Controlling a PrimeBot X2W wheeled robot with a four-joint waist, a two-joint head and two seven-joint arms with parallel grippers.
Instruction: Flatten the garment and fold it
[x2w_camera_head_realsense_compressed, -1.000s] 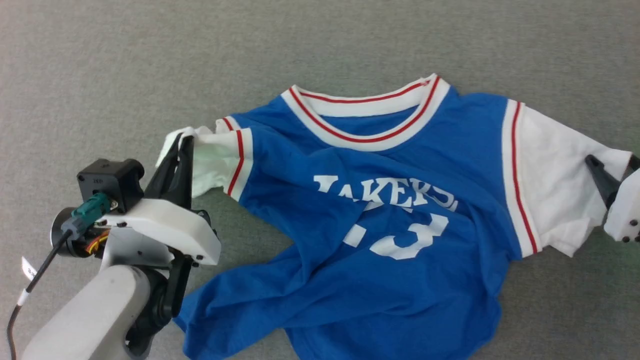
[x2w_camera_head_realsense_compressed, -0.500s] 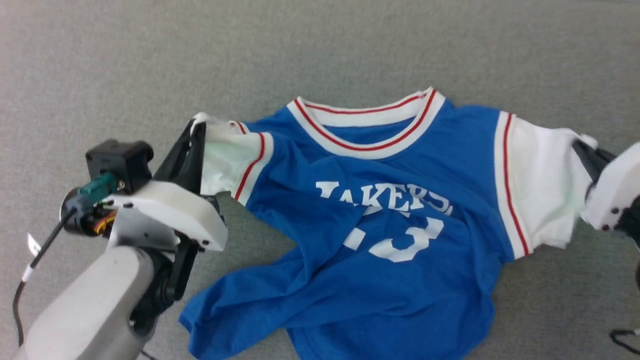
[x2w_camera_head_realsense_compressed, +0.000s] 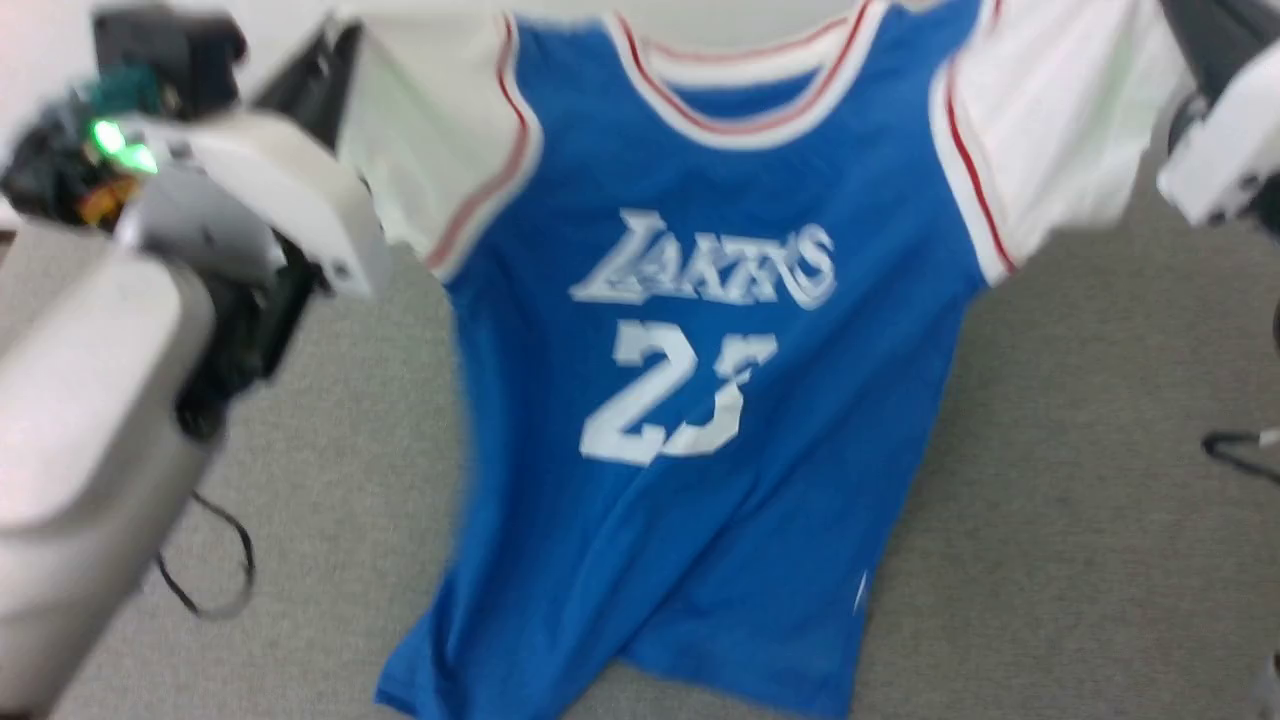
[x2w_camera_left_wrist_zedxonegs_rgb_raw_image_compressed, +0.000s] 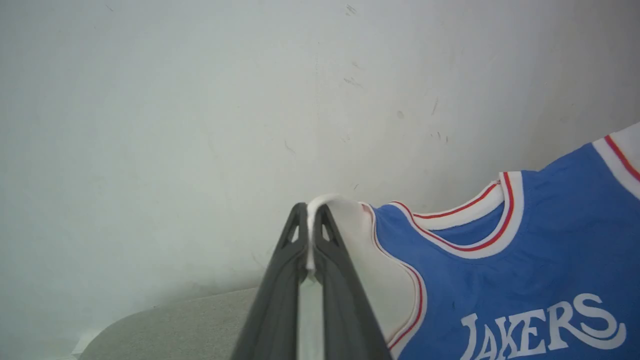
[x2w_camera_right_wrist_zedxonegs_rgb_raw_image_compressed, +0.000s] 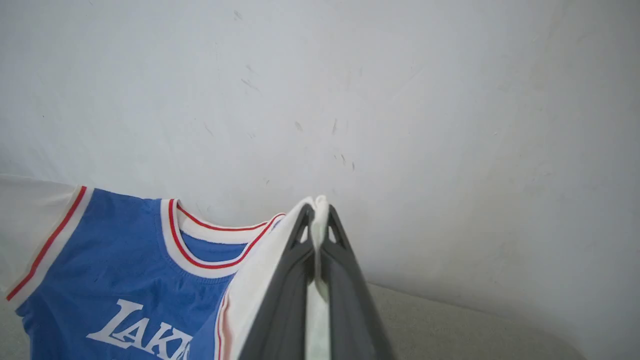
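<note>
Grey carpet (x2w_camera_head_realsense_compressed: 1080, 480), blue white-sleeved jersey (x2w_camera_head_realsense_compressed: 700, 530) hanging spread

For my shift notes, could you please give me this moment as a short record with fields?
shirt: blue with white sleeves, hanging spread out, printed front towards the head camera
left gripper: shut on the shirt, at a white sleeve's edge
right gripper: shut on the shirt, at the other sleeve's edge
table top: grey carpet
wall: pale, scuffed
fold: not yet begun
</note>
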